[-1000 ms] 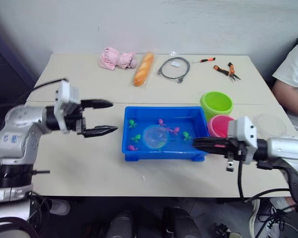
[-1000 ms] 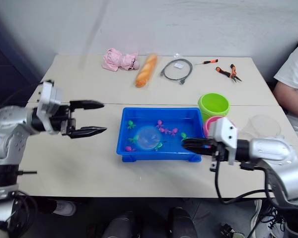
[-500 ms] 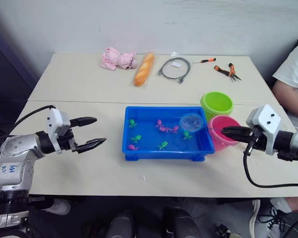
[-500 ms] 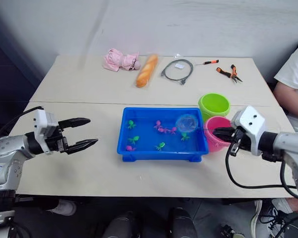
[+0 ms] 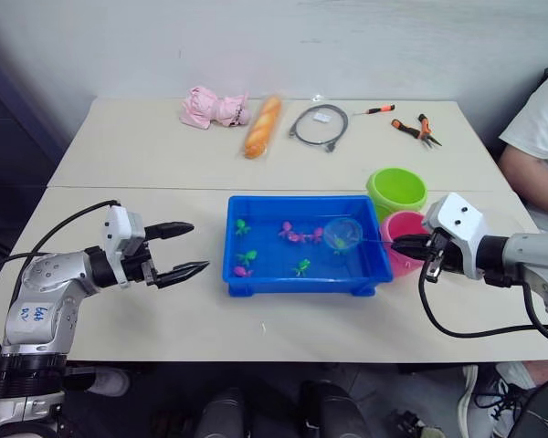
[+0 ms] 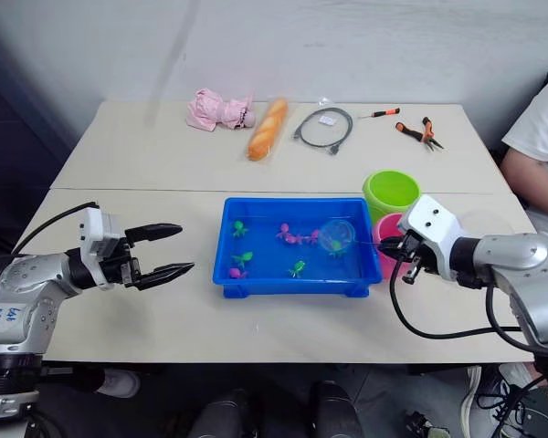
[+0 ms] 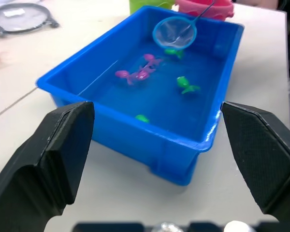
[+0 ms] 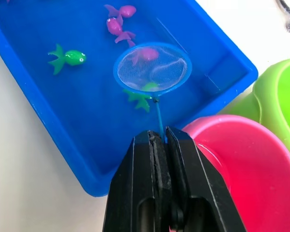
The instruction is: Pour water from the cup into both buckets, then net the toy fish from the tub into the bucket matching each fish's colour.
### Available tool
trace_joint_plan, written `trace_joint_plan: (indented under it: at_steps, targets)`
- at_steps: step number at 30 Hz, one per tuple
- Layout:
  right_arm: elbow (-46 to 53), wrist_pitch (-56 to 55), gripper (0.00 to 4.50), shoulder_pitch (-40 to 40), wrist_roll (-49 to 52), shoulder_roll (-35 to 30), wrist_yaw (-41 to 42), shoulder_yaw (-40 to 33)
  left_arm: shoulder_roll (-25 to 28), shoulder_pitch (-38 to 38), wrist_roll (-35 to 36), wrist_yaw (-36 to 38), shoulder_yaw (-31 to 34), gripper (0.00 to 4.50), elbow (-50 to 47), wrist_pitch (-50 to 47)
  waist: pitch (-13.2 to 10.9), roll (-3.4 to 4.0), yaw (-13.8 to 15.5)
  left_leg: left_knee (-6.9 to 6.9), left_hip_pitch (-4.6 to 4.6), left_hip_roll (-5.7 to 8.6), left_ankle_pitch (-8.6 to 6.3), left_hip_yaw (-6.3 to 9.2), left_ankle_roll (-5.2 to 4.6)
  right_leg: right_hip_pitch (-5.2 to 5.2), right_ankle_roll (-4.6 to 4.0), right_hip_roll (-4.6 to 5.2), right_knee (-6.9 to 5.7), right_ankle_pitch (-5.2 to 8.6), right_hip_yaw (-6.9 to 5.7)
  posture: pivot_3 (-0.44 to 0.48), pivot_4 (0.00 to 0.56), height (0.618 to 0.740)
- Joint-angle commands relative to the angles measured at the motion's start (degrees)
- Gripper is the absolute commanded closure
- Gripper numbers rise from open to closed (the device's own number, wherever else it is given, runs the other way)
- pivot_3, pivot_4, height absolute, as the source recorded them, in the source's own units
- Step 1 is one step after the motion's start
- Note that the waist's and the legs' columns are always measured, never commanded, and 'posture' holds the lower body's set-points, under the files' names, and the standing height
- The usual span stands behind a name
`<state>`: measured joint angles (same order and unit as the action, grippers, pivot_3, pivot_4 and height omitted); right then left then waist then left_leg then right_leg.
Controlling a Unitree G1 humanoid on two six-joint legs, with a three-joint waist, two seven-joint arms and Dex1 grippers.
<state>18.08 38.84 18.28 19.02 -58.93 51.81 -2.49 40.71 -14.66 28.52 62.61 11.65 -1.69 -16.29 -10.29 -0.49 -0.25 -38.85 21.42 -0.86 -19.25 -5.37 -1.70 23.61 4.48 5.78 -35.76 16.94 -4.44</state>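
Two grippers are in play, but only the right gripper [image 8: 162,140] is working: its fingers are pinched together on the thin handle of the net [image 8: 152,67], whose hoop hangs over the tub [image 5: 247,285] at the end nearest the buckets. The left gripper [image 5: 184,248] waits beside the tub's far end, fingers spread wide and holding nothing.

In the right wrist view a pink fish [image 8: 147,54] shows through the mesh, with a green fish [image 8: 140,98] just under the hoop's near edge (whether either is truly inside the net, I cannot tell). More pink fish [image 5: 297,234] cluster mid-tub, and other green fish [image 5: 247,257] lie toward the left side.

The step in hand looks like netting a fish. To do it well, slide the hoop under one fish only, then lift with the rim level so nothing slips off the edge. Catching a pink and a green together would spoil the sorting, so check the catch before carrying it. A slow rise lets water drain through the mesh.

The pink bucket [image 5: 407,228] sits touching the tub's end, right under the handle, and the green bucket [image 5: 397,191] stands just behind it. A pink catch needs only a short swing and a tilt over the pink rim; a green one must clear the pink bucket first. The grip sits far out on the handle, so the hoop will probably wobble with any quick wrist turn.
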Motion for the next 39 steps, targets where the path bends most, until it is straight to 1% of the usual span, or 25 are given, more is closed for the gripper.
trace_joint_plan:
  at_steps: [1,3,8,11,14,22,25,28,34,39]
  targets:
    - [-0.5,-0.2,4.5,2.3,-2.5,-0.9,-0.2,1.7,0.3,-0.2,0.6,-0.5,0.2,0.03,-2.0,-0.2,0.0,0.0,0.0,0.0,0.0,0.0,0.0,-0.02,0.0,0.01,0.0,0.0,0.01,0.0,0.0,0.0,0.15,0.738]
    - [-2.1,-0.1,4.5,4.8,-5.0,0.1,-1.6,4.3,0.3,-0.6,0.6,-0.6,0.0,0.03,-2.1,-0.4,0.0,0.0,0.0,-0.01,0.0,0.0,0.0,-0.02,0.0,0.0,0.0,0.0,0.01,0.0,0.0,0.0,0.15,0.738]
    - [-4.1,0.6,4.5,9.4,-9.7,1.3,-1.4,10.9,1.1,-0.5,-0.6,0.4,-1.0,0.03,-2.1,0.9,0.0,0.01,-0.1,0.02,0.01,0.0,0.0,-0.03,0.03,0.05,-0.01,0.0,-0.01,0.0,0.0,0.0,0.15,0.738]
    - [-4.2,1.6,4.5,11.5,-11.4,1.2,-0.6,13.2,1.1,-0.4,-0.9,0.3,-0.7,0.03,-1.8,1.6,0.0,0.01,-0.1,0.02,0.05,0.0,0.01,-0.04,0.03,0.09,-0.01,-0.01,-0.02,0.0,0.0,0.0,0.15,0.738]
    - [-3.8,3.9,4.5,14.2,-10.9,3.1,0.0,14.6,0.9,-0.8,-0.9,0.2,-0.6,0.03,-1.3,2.3,0.0,0.01,-0.2,-0.01,0.06,0.0,0.0,-0.04,0.02,0.08,-0.01,0.0,-0.01,0.0,0.0,0.0,0.15,0.738]
    - [-5.0,6.3,4.5,15.8,-11.9,8.6,-2.0,15.8,0.4,-0.6,-0.6,-0.3,-0.7,0.03,-1.6,2.9,0.0,0.02,-0.1,-0.01,0.07,0.01,0.0,-0.03,0.01,0.08,-0.01,-0.01,-0.02,0.0,-0.02,0.0,0.15,0.738]
    - [-5.3,7.9,4.5,16.4,-11.8,9.7,-2.2,15.9,1.1,-0.4,0.7,0.8,-1.1,0.03,-2.2,0.5,0.0,0.02,0.0,-0.02,0.08,0.01,-0.01,-0.03,0.01,0.08,-0.01,0.0,-0.02,0.0,-0.02,0.0,0.15,0.738]
    - [-6.2,7.9,4.5,16.9,-11.4,11.6,-2.8,15.6,1.9,-0.5,0.4,1.4,-1.8,0.03,-2.4,-1.1,0.0,0.02,-0.1,-0.02,0.08,0.01,-0.01,-0.03,0.0,0.08,-0.01,-0.01,-0.03,0.0,-0.02,0.0,0.15,0.738]
    - [-7.7,4.0,4.5,15.1,-11.9,12.5,-4.1,13.6,1.9,-0.7,0.2,1.8,-2.1,0.03,-2.6,-1.6,0.0,0.03,-0.2,-0.01,0.07,0.01,-0.01,-0.05,0.01,0.09,-0.01,-0.02,-0.06,0.0,-0.02,0.0,0.15,0.738]
    - [-6.9,1.9,4.5,11.4,-10.1,12.6,-4.3,10.2,3.3,0.3,0.0,3.0,-2.7,0.03,-2.9,-3.5,0.0,0.03,-0.1,-0.01,0.08,0.01,-0.01,-0.05,0.01,0.09,-0.01,-0.02,-0.05,0.0,-0.02,0.0,0.15,0.738]
